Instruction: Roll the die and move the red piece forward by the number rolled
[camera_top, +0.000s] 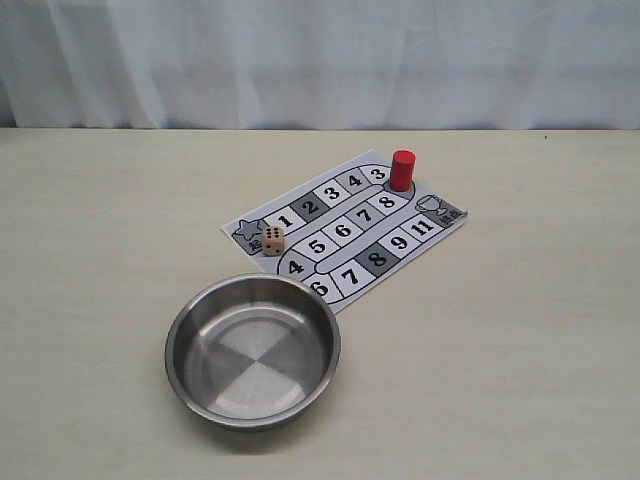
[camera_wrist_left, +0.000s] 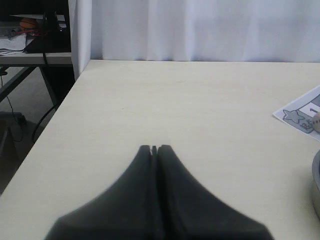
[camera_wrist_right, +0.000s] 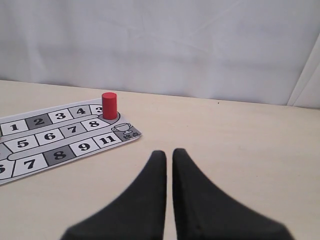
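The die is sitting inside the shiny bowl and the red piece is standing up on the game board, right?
Not quite. The die isn't inside the shiny bowl. It sits outside it, at the star corner of the game board, next to square 1. The red piece is standing up on the game board, just as you said. The exterior view shows this.

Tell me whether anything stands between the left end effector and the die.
Nothing visible does. In the left wrist view, only bare table lies between the shut left end effector and the die, which sits at the flat game board's star corner. The steel bowl's rim shows beside that line, not across it.
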